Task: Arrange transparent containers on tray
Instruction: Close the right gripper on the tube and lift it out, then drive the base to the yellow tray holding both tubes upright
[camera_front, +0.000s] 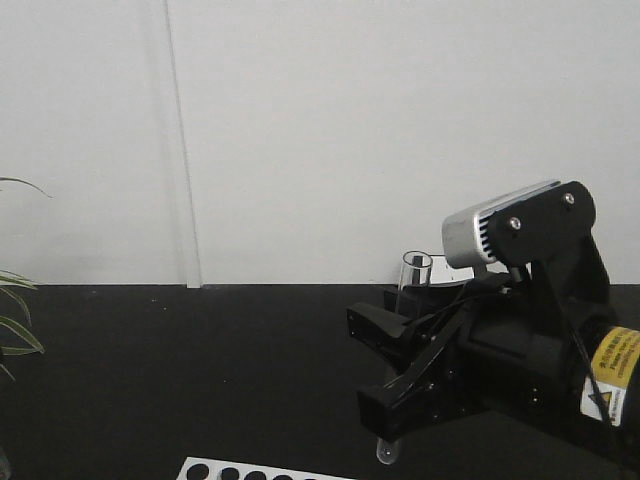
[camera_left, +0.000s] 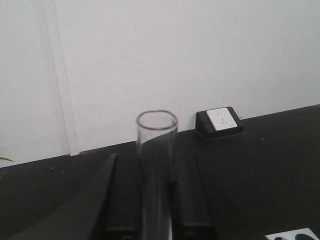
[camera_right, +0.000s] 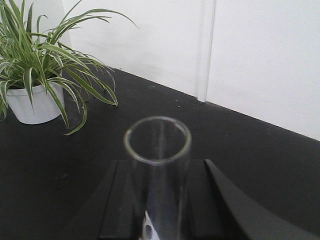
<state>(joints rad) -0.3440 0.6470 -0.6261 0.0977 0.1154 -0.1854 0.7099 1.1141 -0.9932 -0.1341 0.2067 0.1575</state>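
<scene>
Two clear glass test tubes show, one in each gripper. In the left wrist view my left gripper (camera_left: 155, 172) is shut on an upright test tube (camera_left: 156, 145), its open rim above the black fingers (camera_left: 122, 195). The right wrist view has my right gripper (camera_right: 157, 172) shut on another test tube (camera_right: 158, 150), rim toward the camera. In the front view the right gripper (camera_front: 400, 365) hangs over the black table, holding its tube (camera_front: 413, 272) nearly upright, rounded bottom below the jaws. The left gripper does not show in the front view. The tray is partly in view.
A white tray with black round holes (camera_front: 250, 470) lies at the front edge, and its corner (camera_left: 295, 234) shows in the left wrist view. A potted plant (camera_right: 35, 75) stands left. A wall socket box (camera_left: 220, 121) sits on the black table (camera_front: 200, 370) by the wall.
</scene>
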